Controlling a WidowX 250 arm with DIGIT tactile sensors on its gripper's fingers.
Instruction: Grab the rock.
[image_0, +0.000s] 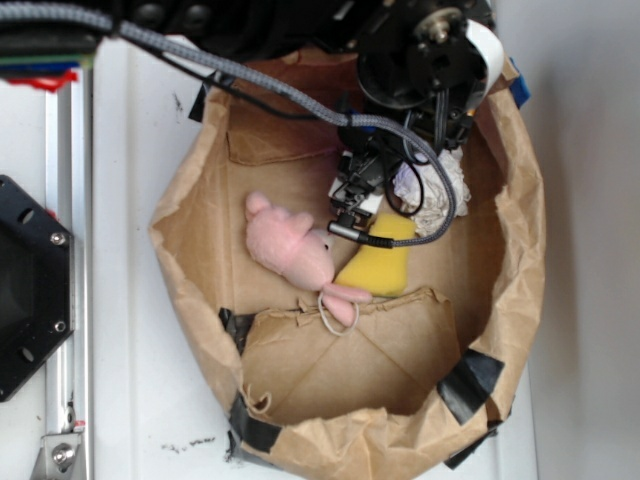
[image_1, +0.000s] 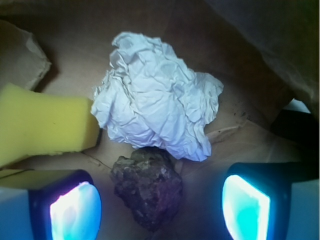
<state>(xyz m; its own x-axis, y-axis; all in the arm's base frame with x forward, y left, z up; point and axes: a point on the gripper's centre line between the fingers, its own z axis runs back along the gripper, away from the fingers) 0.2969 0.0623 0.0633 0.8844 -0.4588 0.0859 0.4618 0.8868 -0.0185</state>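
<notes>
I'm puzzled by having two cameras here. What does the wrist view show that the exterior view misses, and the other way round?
Only the wrist view shows the rock, lying between the open end effector pads; in the exterior view the arm hides it. Only the exterior view shows the pink toy and the whole paper bag. Both show the paper ball and the yellow sponge.

The WidowX arm (image_0: 420, 60) reaches down from the top of the exterior view, a braided cable (image_0: 250, 75) trailing along it. Its gripper (image_1: 160, 200) points downward, jaws spread wide apart, the two pads (image_1: 75, 212) glowing blue at either side of the wrist view.
</notes>
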